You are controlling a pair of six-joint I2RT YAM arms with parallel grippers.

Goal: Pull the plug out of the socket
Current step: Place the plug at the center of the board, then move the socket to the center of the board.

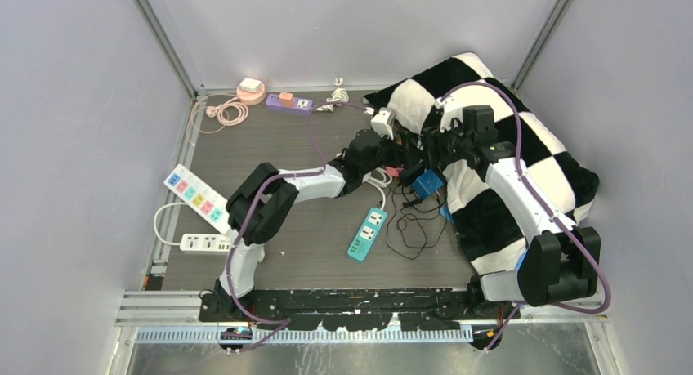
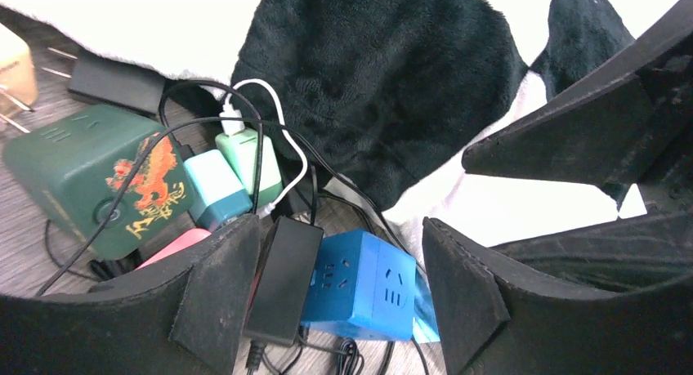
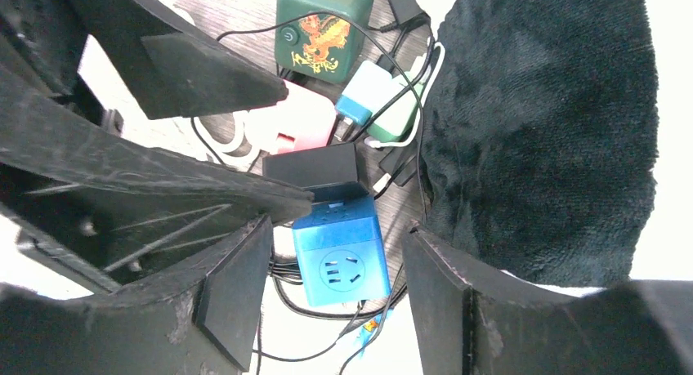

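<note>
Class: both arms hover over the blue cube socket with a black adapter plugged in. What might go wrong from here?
The left gripper and right gripper, both open, crowd the same blue cube socket, so they may collide. Neither grips the black adapter yet; pulling one-sidedly could drag the cube along. Tangled black cables around it might snag a finger.

A robot lab's test cell: plain grey panels point(image 1: 73, 105) on metal posts point(image 1: 163, 40) wall in the table point(image 1: 310, 244). The left arm point(image 1: 315, 183) and right arm point(image 1: 515, 187) are bolted to a rail point(image 1: 351, 300) at the table's near edge. Power strips point(image 1: 196, 197) lie scattered on the table.
</note>
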